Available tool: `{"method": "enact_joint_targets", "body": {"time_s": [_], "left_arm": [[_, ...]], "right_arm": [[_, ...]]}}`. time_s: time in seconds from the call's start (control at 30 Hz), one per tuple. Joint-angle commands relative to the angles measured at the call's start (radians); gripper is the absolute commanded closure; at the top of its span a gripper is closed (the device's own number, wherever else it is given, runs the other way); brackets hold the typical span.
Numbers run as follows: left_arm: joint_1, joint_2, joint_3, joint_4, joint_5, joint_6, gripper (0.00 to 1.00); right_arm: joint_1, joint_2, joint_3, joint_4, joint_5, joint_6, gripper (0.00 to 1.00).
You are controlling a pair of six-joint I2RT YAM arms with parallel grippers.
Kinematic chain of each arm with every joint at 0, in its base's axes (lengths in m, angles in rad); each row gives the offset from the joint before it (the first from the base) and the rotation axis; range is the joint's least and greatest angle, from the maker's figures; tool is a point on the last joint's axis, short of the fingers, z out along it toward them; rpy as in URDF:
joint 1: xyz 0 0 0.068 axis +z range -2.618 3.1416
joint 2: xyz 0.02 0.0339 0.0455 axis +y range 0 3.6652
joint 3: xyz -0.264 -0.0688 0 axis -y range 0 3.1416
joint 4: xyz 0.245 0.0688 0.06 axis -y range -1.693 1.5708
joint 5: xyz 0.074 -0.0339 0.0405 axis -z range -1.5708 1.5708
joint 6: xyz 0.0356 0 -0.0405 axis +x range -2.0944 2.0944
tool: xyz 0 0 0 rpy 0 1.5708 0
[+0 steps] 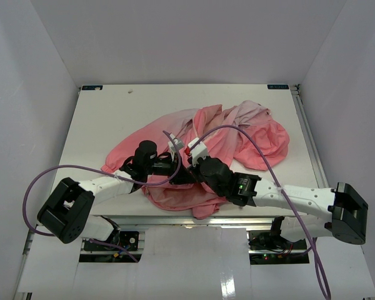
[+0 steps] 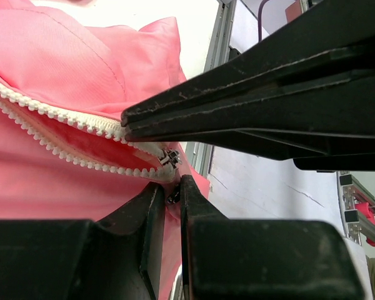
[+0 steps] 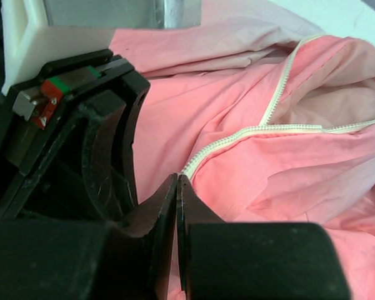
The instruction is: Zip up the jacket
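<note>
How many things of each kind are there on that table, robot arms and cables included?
Pink jacket: 1
Robot arms: 2 (left arm, right arm)
Purple cables: 2 (left cable, right cable)
Total: 5

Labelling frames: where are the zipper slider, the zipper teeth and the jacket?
zipper slider (image 2: 169,157), left wrist view, metal body.
zipper teeth (image 2: 50,107), left wrist view, upper white row.
jacket (image 1: 262,140), top external view, right fold.
</note>
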Motion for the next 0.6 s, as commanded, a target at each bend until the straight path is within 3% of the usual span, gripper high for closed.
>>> {"method": "enact_joint_targets", "body": {"time_s": [0.0, 0.1, 0.27, 0.4, 0.57], "left_arm": [[-0.001, -0.031, -0.012, 0.052, 0.054, -0.028, 1.0], [0.001, -0.035, -0.01, 0.055, 0.063, -0.04, 1.0], [0.007, -0.024, 0.001, 0.053, 0.069, -0.043, 1.0], [0.01, -0.024, -0.007, 0.056, 0.066, -0.045, 1.0], [0.012, -0.014, -0.009, 0.086, 0.088, -0.056, 1.0]], "right_arm": [[0.0, -0.149, -0.028, -0.002, -0.061, -0.008, 0.78], [0.0, -0.295, -0.141, 0.152, -0.19, -0.228, 0.65], [-0.003, -0.35, -0.226, 0.281, -0.24, -0.612, 0.64], [-0.004, -0.326, -0.209, 0.206, -0.23, -0.743, 0.63], [0.008, -0.421, -0.373, 0.269, -0.238, -0.85, 0.56]]}}
